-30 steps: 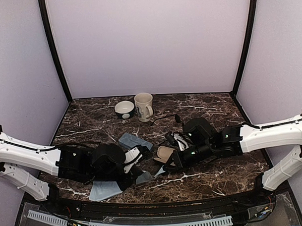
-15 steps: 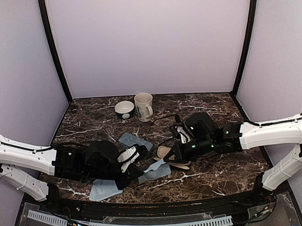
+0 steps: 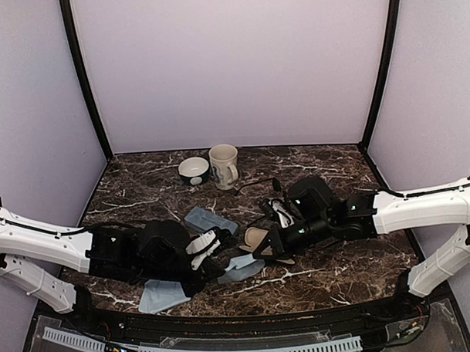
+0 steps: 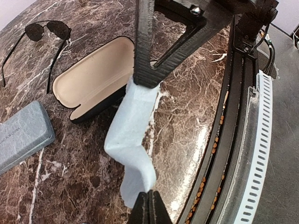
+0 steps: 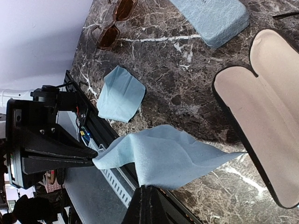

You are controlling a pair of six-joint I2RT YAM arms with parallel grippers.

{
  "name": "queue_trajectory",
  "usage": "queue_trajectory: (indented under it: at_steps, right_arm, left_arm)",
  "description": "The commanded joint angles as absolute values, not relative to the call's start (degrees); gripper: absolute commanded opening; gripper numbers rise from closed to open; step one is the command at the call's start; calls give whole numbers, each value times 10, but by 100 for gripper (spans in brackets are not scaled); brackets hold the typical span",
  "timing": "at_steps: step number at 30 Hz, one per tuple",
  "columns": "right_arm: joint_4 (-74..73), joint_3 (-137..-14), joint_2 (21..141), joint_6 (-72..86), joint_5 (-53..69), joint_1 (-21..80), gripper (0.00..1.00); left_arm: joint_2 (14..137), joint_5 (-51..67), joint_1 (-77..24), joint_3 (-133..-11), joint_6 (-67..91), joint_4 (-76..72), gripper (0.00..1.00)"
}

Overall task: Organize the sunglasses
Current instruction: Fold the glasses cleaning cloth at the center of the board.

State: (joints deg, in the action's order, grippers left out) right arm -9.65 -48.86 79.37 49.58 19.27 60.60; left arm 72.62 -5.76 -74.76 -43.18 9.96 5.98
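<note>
You have L claw (image 4: 145, 198) and R claw (image 5: 148, 193) each pinched shut on one blue cloth (image 5: 163, 156), lower centre of frame, above counter (image 5: 154, 65).

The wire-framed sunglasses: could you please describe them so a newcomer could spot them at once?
On the dark marble table, look near the middle, just beyond the open black case with the beige lining. The wire-framed sunglasses lie there unfolded, with a thin black frame, dark lenses and long slim arms, unlike the thicker brown pair.
</note>
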Motion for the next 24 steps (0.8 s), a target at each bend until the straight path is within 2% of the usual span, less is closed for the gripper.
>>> queue_trajectory:
  at_steps: [1,15,24]
  right_arm:
    - [-108,-487,771,491,172,631,0]
    - [-95,-452,721,544,100,702,0]
    - [-71,-435,732,571,83,719,0]
  left_arm:
    - [704,-57,-758,-453,125,95,0]
    - [682,-106,-836,-458,199,173,0]
    - [682,-109,-844,-446,239,200,0]
